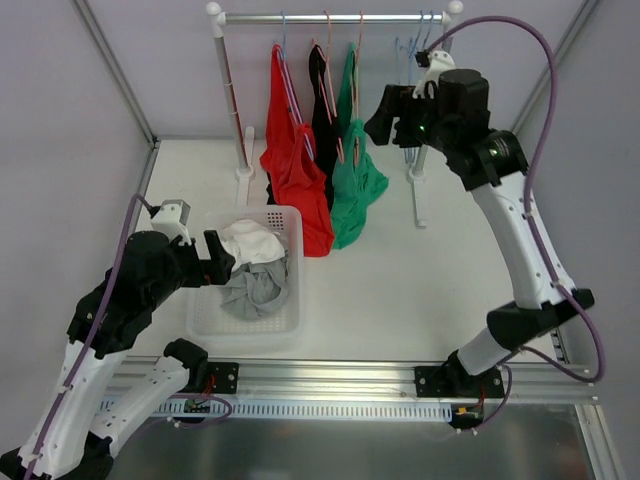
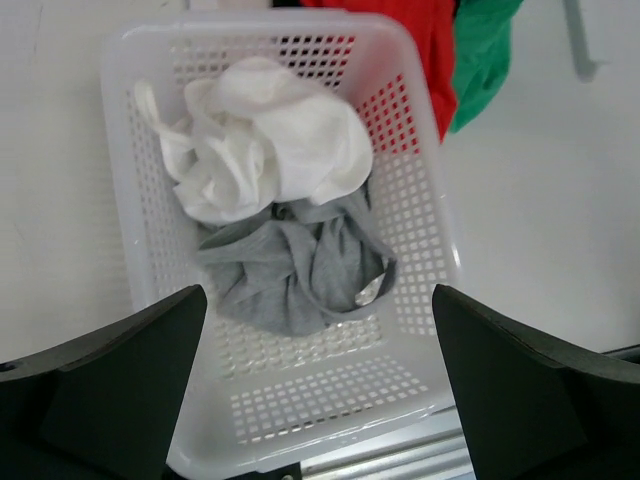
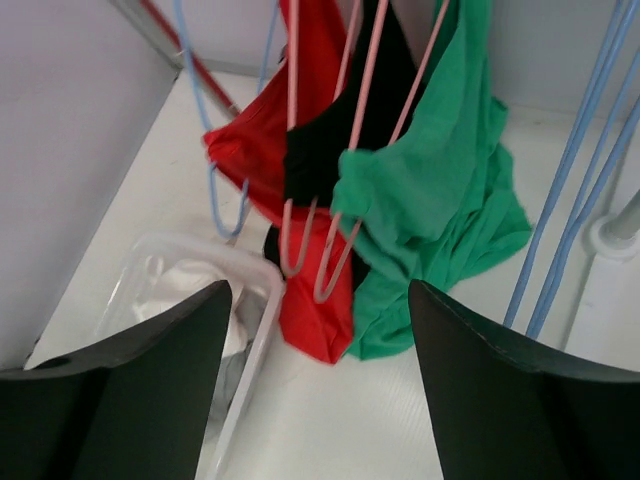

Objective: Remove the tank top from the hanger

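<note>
Right wrist view first, Ben. What is the right hand (image 3: 320, 300) doing? asks Mia.

Its two fingers are wide apart and nothing is between them, says Ben. It is up in the air and points at the clothes.

What is right in front of it?

The green tank top (image 3: 440, 190). It hangs on a pink hanger (image 3: 292, 150) from the rail (image 1: 335, 17), all bunched up and droopy. From the top camera the hand is just beside the upper part of it. I cannot tell if they touch.

And next to the green one?

A black tank top (image 3: 330, 150), then a red tank top (image 3: 255, 150). All three hang close together (the red one hangs lowest, by the basket corner).

Now the left hand (image 2: 318, 330)?

It is wide open too, and it holds nothing. It hangs over the near end of the white basket (image 2: 420, 230).

What is in the basket?

A white cloth (image 2: 270, 140) at the far end and a grey cloth (image 2: 290, 270) in the middle. They touch each other and both are scrunched up.

Where does the basket sit?

On the white worktop (image 1: 420, 270), at the left, in front of the rail. The two hands are well apart.
</note>
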Controlling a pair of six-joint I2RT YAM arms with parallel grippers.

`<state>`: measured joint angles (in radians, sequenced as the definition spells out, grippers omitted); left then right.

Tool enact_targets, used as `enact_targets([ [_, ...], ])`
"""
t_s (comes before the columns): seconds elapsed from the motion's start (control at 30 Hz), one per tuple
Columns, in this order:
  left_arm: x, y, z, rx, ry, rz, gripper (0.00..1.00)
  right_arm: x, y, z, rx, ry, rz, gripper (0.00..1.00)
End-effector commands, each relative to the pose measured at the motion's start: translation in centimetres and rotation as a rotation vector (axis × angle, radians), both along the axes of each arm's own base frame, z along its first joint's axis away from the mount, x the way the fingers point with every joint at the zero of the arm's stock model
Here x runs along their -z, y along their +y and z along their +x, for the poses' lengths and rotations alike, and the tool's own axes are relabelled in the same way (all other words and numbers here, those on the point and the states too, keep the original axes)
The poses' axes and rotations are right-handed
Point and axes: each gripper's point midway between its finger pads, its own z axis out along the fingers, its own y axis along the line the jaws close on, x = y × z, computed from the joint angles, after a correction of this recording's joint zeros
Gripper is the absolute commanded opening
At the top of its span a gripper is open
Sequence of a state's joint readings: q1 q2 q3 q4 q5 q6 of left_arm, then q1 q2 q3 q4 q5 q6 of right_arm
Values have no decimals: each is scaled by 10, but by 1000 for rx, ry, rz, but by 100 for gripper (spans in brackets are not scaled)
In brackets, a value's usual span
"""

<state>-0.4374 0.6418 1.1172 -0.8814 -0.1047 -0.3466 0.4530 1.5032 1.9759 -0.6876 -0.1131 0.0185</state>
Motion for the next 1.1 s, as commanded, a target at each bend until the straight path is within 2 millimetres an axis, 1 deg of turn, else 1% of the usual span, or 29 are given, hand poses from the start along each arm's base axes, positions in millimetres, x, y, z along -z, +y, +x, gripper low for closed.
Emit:
enact_targets([
  [0.0, 20, 22, 0, -91, -19, 60, 99, -12, -9, 45, 132, -88, -108, 74],
  [0.03, 25, 24, 0, -106, -21, 61, 99, -12, -5, 54, 138, -99, -119, 72],
  [0.07, 32, 26, 1, -122, -28, 60, 99, 5, 1, 75, 143, -77, -155, 65],
  [0.1, 35, 27, 2, -127, -32, 56, 99, -8, 1, 82, 166, -113, -149, 63],
  [0.13, 37, 27, 1, -131, -45, 50, 99, -8, 3, 90, 172, -119, -155, 59],
  [0.17, 47, 26, 4, -133, -41, 52, 99, 6, 9, 104, 173, -104, -172, 57],
  [0.2, 51, 26, 4, -135, -37, 49, 99, 0, 13, 108, 163, -122, -159, 57],
  [0.27, 46, 24, 2, -116, -52, 41, 99, 1, 19, 117, 162, -133, -147, 55],
  [0.33, 45, 28, 2, -140, -71, 37, 99, 3, 26, 120, 145, -134, -129, 53],
  [0.37, 47, 30, 2, -147, -69, 41, 99, 0, 29, 121, 146, -147, -117, 53],
  [0.47, 52, 25, 3, -126, -48, 41, 99, 1, 34, 129, 158, -169, -122, 50],
  [0.5, 53, 23, 3, -116, -40, 39, 99, 7, 33, 136, 181, -169, -141, 49],
  [0.53, 54, 22, 3, -109, -36, 42, 99, 10, 33, 139, 186, -174, -157, 47],
  [0.57, 56, 20, 4, -103, -27, 44, 99, 10, 30, 144, 212, -185, -164, 42],
  [0.63, 57, 18, 4, -90, -18, 42, 99, 18, 30, 152, 229, -183, -185, 38],
  [0.67, 57, 17, 4, -87, -18, 42, 99, 19, 29, 155, 238, -187, -186, 35],
  [0.73, 57, 16, 4, -80, -20, 39, 99, 29, 34, 162, 237, -178, -191, 34],
  [0.87, 56, 16, 3, -78, -29, 34, 99, 38, 39, 171, 239, -173, -180, 29],
  [0.9, 56, 16, 3, -78, -30, 33, 99, 37, 38, 172, 245, -178, -180, 28],
  [0.97, 56, 15, 2, -72, -33, 29, 99, 35, 39, 174, 248, -188, -173, 22],
  [1.03, 55, 14, 2, -67, -37, 27, 99, 33, 37, 175, 260, -196, -172, 15],
  [1.07, 55, 15, 1, -67, -36, 27, 99, 30, 37, 175, 266, -202, -168, 10],
])
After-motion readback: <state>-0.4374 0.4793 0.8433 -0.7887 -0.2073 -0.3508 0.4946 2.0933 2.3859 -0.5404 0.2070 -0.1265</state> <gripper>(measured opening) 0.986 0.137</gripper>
